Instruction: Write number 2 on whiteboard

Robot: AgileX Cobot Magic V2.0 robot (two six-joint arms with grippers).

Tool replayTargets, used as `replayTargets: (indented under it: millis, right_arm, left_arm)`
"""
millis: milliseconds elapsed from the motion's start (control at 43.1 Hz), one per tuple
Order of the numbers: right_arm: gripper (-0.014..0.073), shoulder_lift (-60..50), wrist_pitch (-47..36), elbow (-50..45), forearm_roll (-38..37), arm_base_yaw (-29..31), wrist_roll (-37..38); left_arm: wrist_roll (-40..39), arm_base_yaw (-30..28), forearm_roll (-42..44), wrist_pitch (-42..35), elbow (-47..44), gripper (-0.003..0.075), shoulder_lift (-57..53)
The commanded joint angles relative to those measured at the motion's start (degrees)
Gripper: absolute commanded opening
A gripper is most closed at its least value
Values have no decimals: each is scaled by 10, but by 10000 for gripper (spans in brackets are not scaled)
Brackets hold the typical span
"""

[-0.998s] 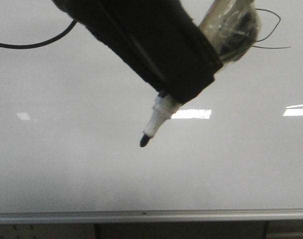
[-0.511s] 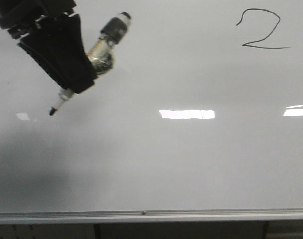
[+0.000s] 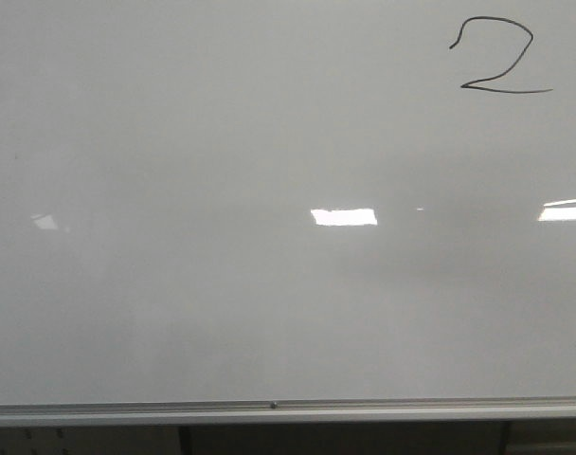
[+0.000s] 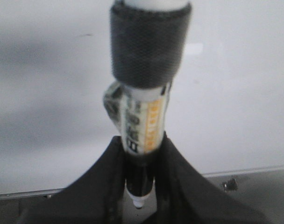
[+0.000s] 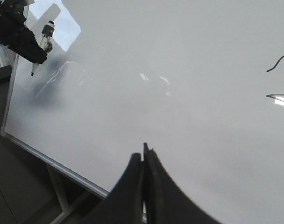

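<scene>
A thin black number 2 [image 3: 506, 91] is drawn at the upper right of the whiteboard [image 3: 269, 284], which fills the front view; neither gripper shows there. In the left wrist view my left gripper [image 4: 142, 144] is shut on a marker [image 4: 144, 121] with a dark fabric band, its tip off the board. The right wrist view shows that gripper [image 5: 38, 58] with the marker [image 5: 46, 35] near the board's far corner. My right gripper [image 5: 144, 156] is shut with nothing in it, hanging over the board [image 5: 156, 70]. Part of the number 2 [image 5: 275, 95] shows at that view's edge.
A silver rail [image 3: 269, 409] runs along the board's near edge, with a dark frame below it. The rail [image 5: 48, 161] and a white stand leg [image 5: 58, 193] appear in the right wrist view. Bright light reflections [image 3: 343, 217] lie on the board.
My left gripper with the marker swept left across the front view and left it. The number 2, partly covered earlier, is in full view.
</scene>
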State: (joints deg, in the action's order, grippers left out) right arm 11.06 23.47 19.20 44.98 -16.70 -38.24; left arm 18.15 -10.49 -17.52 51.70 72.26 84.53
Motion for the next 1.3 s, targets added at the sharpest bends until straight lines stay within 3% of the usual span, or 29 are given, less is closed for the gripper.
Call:
replayTargets:
  millis: [0, 395, 673, 766, 952, 1161, 1277]
  right_arm:
    - [-95, 4, -39, 15, 16, 0, -1]
    - [-95, 4, -37, 15, 16, 0, -1]
    - [-95, 4, -34, 15, 16, 0, -1]
    - [-95, 4, -34, 15, 16, 0, -1]
    - [-95, 4, -34, 15, 16, 0, -2]
    - [-95, 4, -34, 15, 16, 0, -2]
    - [-95, 4, -34, 15, 16, 0, -2]
  left_arm:
    - [-8, -19, -15, -55, 17, -19, -1]
    - [-8, -18, -13, 71, 166, -19, 138]
    - [-6, -18, -9, 82, 203, -13, 167]
    - [-4, -18, -9, 82, 203, 65, 167]
    - [-4, -18, -8, 78, 203, 332, 167]
    - [-4, -18, 13, 78, 203, 487, 167]
    - [-4, -18, 22, 79, 203, 518, 167]
